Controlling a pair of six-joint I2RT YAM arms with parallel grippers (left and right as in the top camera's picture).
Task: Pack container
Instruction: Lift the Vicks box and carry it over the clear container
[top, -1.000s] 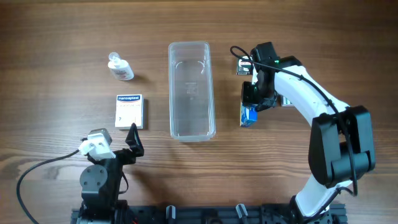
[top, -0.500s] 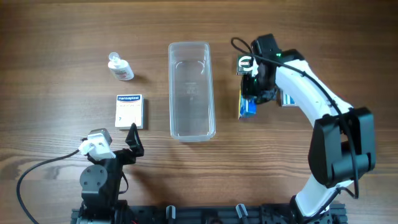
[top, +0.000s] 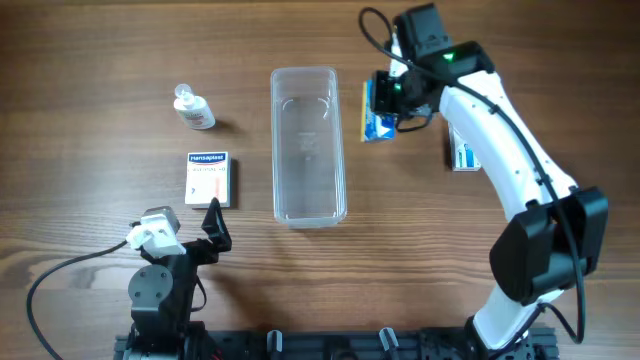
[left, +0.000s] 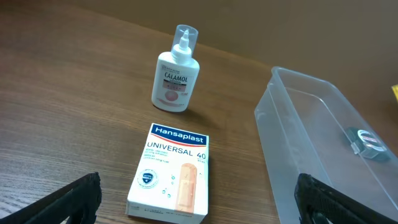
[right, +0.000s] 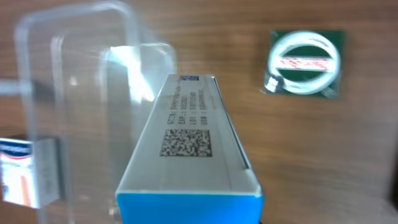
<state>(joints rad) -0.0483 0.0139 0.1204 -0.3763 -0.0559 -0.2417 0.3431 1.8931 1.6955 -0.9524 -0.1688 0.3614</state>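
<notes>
With the right gripper (top: 388, 98) jaws clamped on the box (top: 377, 122) and the container (top: 309, 150) just left of them, carry it over the rim and lower it lengthwise; left gripper (top: 213, 225) jaws wide, idle; right wrist view shows a tape roll (right: 305, 62) beyond the jaws, hidden overhead.

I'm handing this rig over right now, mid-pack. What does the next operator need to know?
Left gripper: open, empty, near the Hansaplast box.
Right gripper: shut on the blue box, just right of the container, at its far end.
Done: blue box picked up; nothing is in the container.
Left: pack the blue box, Hansaplast box, Calamol bottle, tape roll and the second box under the right arm.
</notes>
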